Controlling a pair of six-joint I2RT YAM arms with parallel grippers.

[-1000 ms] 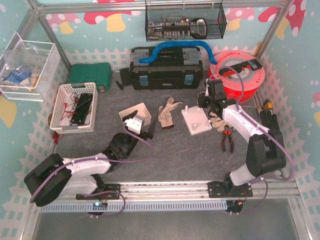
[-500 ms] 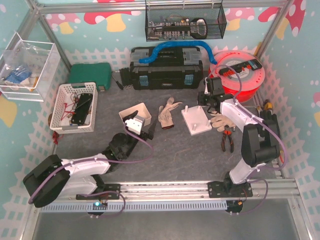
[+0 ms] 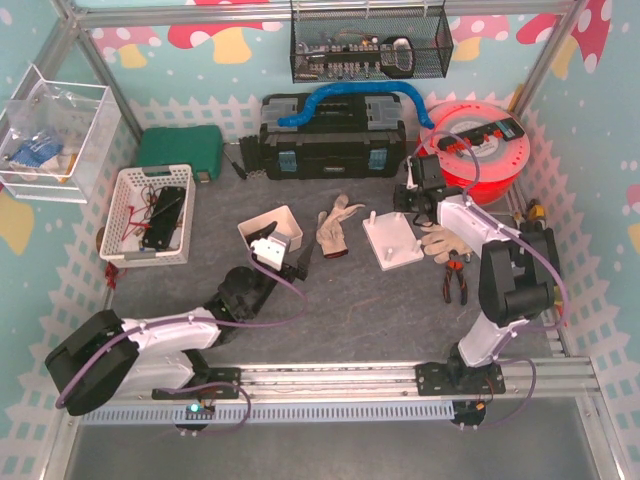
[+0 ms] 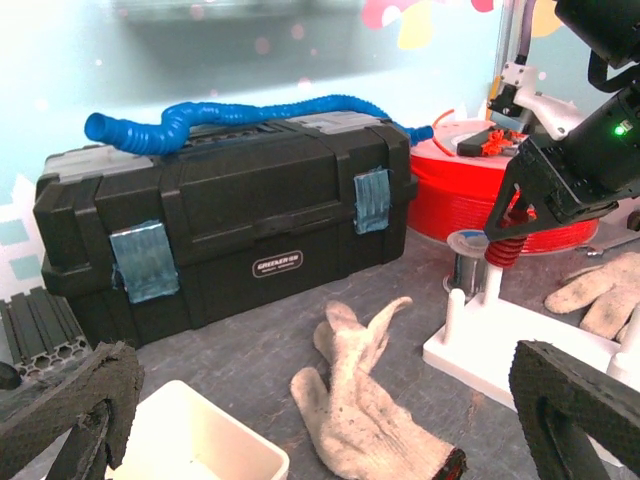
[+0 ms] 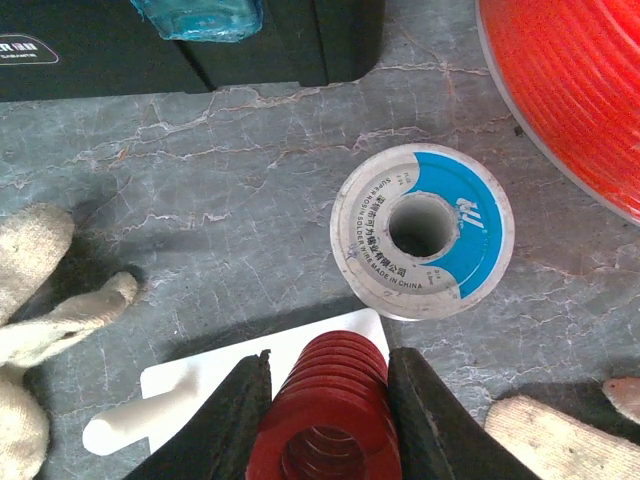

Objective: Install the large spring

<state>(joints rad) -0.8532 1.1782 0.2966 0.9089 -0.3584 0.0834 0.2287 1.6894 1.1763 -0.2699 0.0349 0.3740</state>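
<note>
My right gripper point(image 5: 328, 420) is shut on the large red spring point(image 5: 335, 400), one black finger on each side. Below it lies the white base plate point(image 5: 200, 380) with a white peg point(image 5: 125, 428) standing upright at the lower left. In the left wrist view the right gripper point(image 4: 515, 225) holds the spring point(image 4: 503, 248) just above an upright peg point(image 4: 491, 290) at the plate's far corner. In the top view the right gripper point(image 3: 415, 198) hovers over the far right corner of the plate point(image 3: 392, 242); the spring is hidden there. My left gripper point(image 3: 292, 262) is open and empty, left of the plate.
A solder spool point(image 5: 422, 230) stands just beyond the plate. A black toolbox point(image 3: 335, 150) and a red filament spool point(image 3: 480, 150) stand behind. Gloves point(image 3: 335, 225) point(image 3: 440, 242) lie either side of the plate; pliers point(image 3: 455, 280), a white bin point(image 3: 275, 228) and a basket point(image 3: 150, 215) lie nearby.
The right arm has swung its elbow slightly inward and its gripper has stayed nearly in place over the plate's far corner with the spring. The left arm has barely moved.
</note>
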